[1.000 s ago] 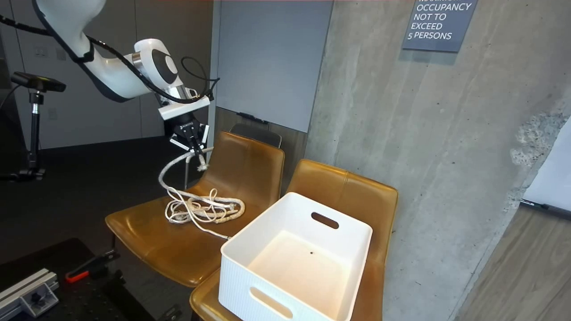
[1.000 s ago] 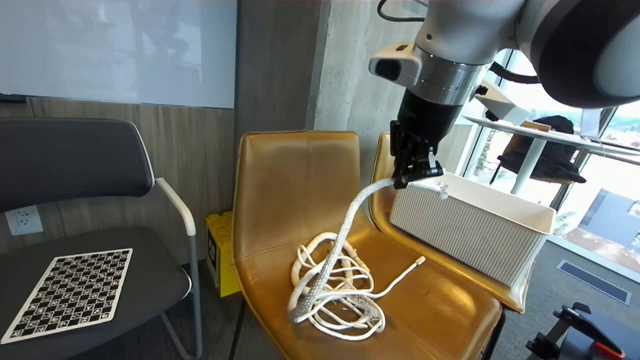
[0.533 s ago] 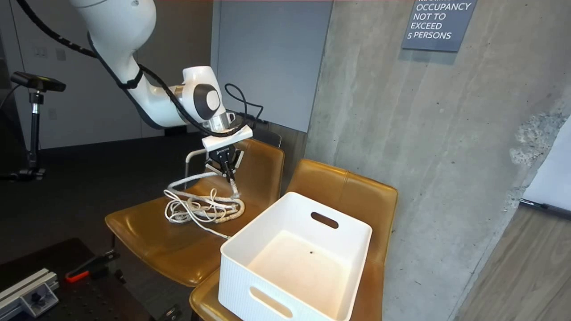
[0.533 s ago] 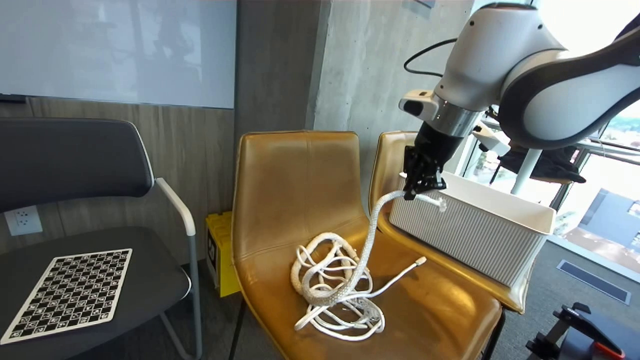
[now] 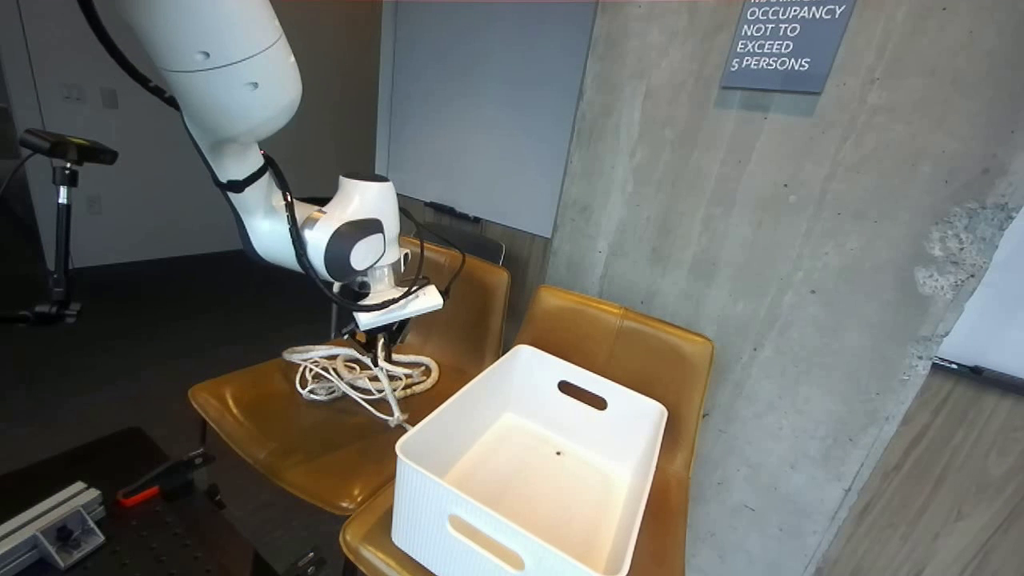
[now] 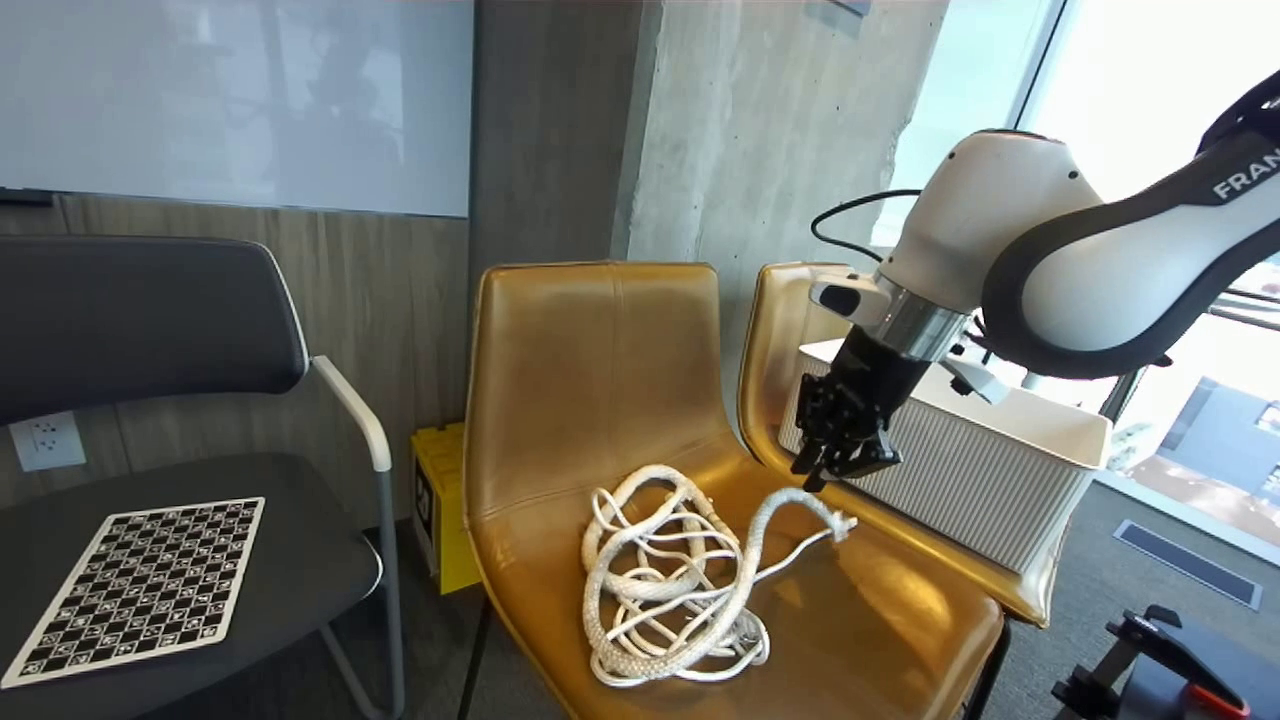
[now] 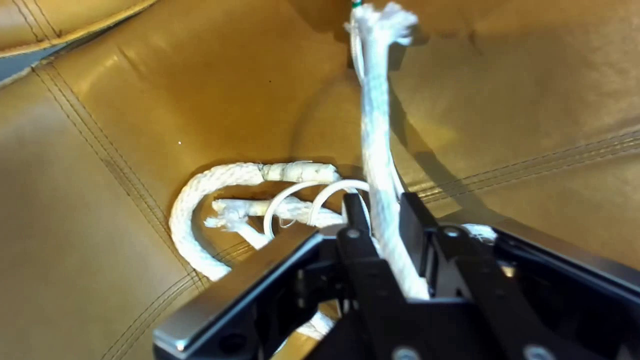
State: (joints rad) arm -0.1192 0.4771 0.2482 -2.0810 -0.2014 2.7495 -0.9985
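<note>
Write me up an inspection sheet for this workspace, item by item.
Surface: tan chair, seat seams showing.
Handled things: thick white rope, frayed at its end, arching out of a tangle with thin white cord.
Clutter: black clamp-like tool with red part; marker checkerboard on a dark grey chair.
Gripper: jaws open, that rope seen between them in the wrist view; contact cannot be told.
Cables: black cable strapped along the robot arm.
Surroundings: white ribbed bin on the neighbouring tan chair; concrete wall, whiteboard, occupancy sign, yellow box.
</note>
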